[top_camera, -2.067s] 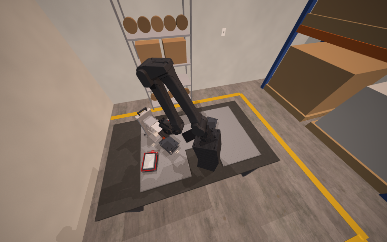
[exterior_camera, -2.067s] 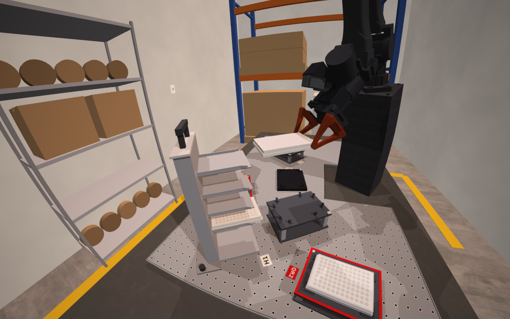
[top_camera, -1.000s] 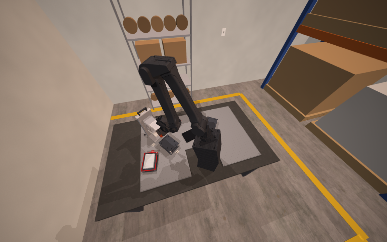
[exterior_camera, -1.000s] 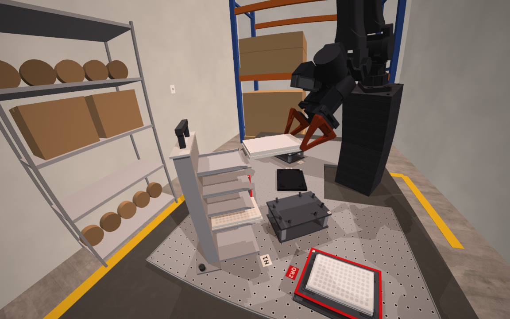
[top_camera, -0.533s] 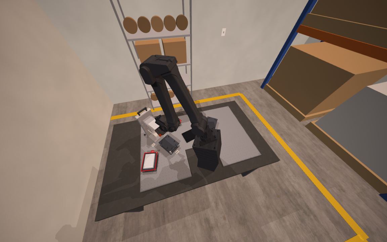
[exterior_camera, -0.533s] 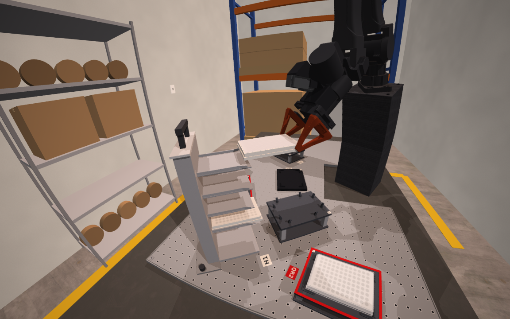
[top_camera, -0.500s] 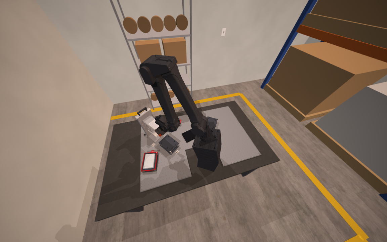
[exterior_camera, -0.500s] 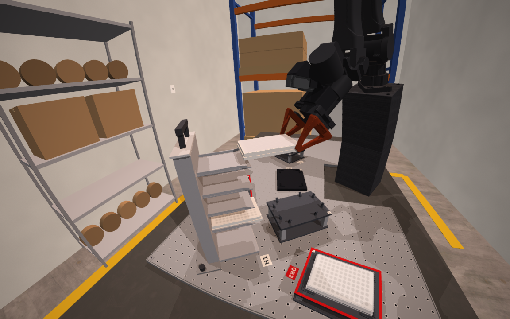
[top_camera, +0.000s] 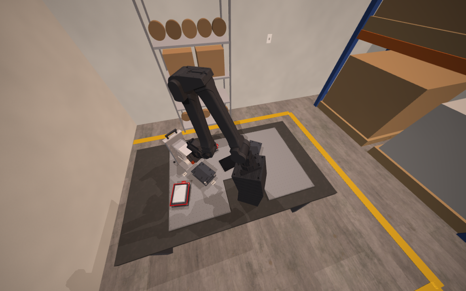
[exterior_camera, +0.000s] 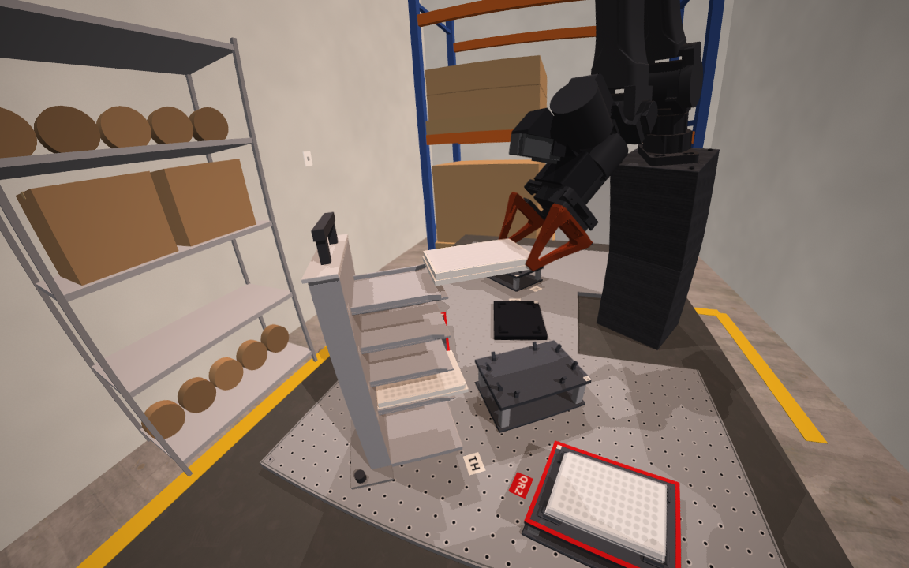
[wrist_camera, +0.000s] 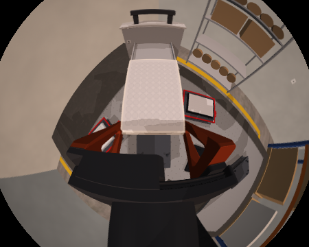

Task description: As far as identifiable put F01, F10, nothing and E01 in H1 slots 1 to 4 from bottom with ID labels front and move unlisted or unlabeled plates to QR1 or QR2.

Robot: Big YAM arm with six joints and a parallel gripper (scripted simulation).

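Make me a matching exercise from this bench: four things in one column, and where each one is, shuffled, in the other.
Things:
1. Plain white plate
2. Cream plate with wells
3. Red-framed plate
4. Dark raised nest

Places:
A. Beside the QR2 label
B. In the tool, in the air near the top of hotel H1
C. In front of the hotel, nothing on it
D. On a lower hotel shelf

Pairs: 1-B, 2-D, 3-A, 4-C
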